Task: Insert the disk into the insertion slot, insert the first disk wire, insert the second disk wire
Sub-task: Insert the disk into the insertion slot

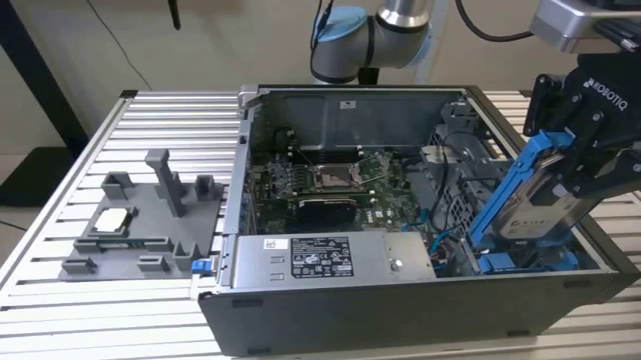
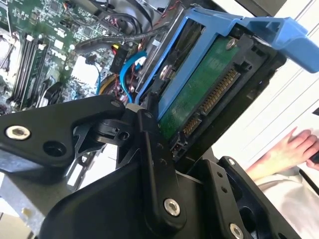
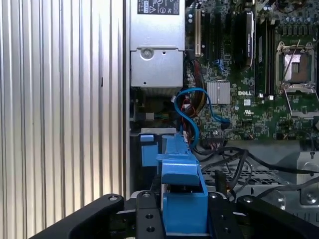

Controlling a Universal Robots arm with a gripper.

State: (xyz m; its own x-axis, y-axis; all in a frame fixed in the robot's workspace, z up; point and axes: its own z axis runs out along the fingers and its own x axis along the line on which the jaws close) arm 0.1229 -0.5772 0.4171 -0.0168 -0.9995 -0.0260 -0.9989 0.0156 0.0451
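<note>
the ribbed metal table takes up most of the exterior view, and the open computer case lies on it from the middle to the exterior view's right. inside, i see the green motherboard at centre and the grey power-supply box along the near wall below it. at the exterior view's left, apart from the case, a grey fixture with upright posts rests on the table.

the gripper hangs over the case's right end, clenched on the disk. the disk is steeply tilted, upper end high at the gripper, lower end down inside the case at the blue rails of the insertion slot. i can't tell whether it touches them, and it isn't lying flat in the bay.

the exterior view gives me the disk's white label. the second wrist view gives me its other face, a green circuit board with a row of gold contacts inside the blue frame. the first wrist view looks along the frame's edge, black fingers pressed on either side, with a looping blue cable beyond. the second wrist view also catches a person's hand outside the case.
</note>
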